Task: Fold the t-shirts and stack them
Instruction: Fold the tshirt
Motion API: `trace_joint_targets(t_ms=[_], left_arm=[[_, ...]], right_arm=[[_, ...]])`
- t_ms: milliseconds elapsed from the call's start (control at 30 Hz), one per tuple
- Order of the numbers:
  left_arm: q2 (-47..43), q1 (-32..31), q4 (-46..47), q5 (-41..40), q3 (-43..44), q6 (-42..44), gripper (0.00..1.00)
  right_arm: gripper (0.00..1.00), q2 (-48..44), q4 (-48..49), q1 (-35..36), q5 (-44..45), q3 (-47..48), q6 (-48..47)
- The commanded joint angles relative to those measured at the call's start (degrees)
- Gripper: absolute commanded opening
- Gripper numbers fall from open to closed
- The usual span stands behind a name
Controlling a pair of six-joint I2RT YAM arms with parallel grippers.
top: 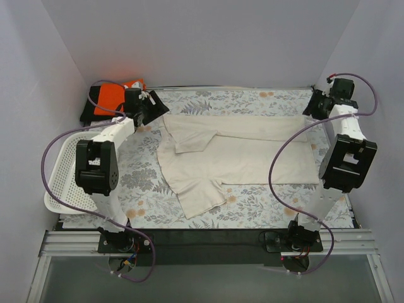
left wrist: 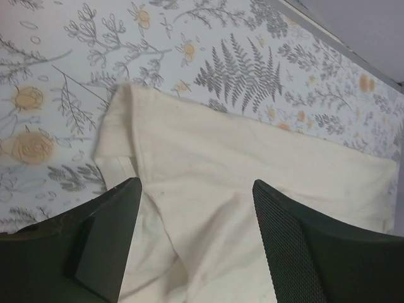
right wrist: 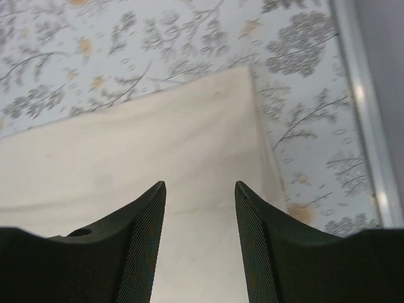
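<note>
- Left gripper [left wrist: 196, 186]: shown open in the left wrist view, the two dark fingers set well apart with nothing held between them; it is poised over the far left corner of the cream t-shirt [top: 240, 151].
- Right gripper [right wrist: 199, 184]: likewise shown open, the jaws parted and empty, above the far right corner of the same garment. Neither gripper touches the cloth.
- Cream t-shirt: laid sideways across the middle of the table, one sleeve spread toward the near edge, the far part folded inward. Its whole outline is given only by the top view; the wrist views give only its corners, with a doubled edge seen at the left one.
- Orange t-shirt [top: 108, 99] and black t-shirt [top: 88, 112]: folded in the far left corner, the orange lying on the black, just behind the left gripper. They are seen in the top view only.
- Floral tablecloth [top: 265, 202]: seen under the cream t-shirt in all three views.
- White perforated basket [top: 63, 170]: placed at the left edge, beside the left arm, and seen in the top view only.
</note>
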Motion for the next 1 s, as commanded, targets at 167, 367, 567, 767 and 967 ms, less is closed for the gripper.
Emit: trace_joint_targets(t_ms=[167, 367, 567, 767, 967], left_arm=[[-14.9, -5.4, -7.6, 4.6, -12.1, -1.6, 0.69], [-21.9, -7.8, -9.9, 4.1, -20.2, -0.4, 0.76], [-26.8, -8.5, -11.7, 1.7, -24.9, 0.5, 0.79], [-29.7, -8.6, -13.6, -0.8, -27.3, 0.9, 0.8], [-30.6, -8.5, -15.3, -2.2, -27.5, 2.3, 0.8]], right_arm=[[0.48, -14.2, 10.6, 14.7, -15.1, -19.4, 10.0], [0.63, -13.7, 30.4, 29.0, -22.8, -28.8, 20.9], [0.64, -5.8, 39.3, 36.3, -23.1, -27.0, 26.7], [0.64, 1.2, 41.2, 39.8, -20.9, -22.9, 29.9], [0.64, 6.5, 42.6, 41.8, -21.6, -19.8, 31.8]])
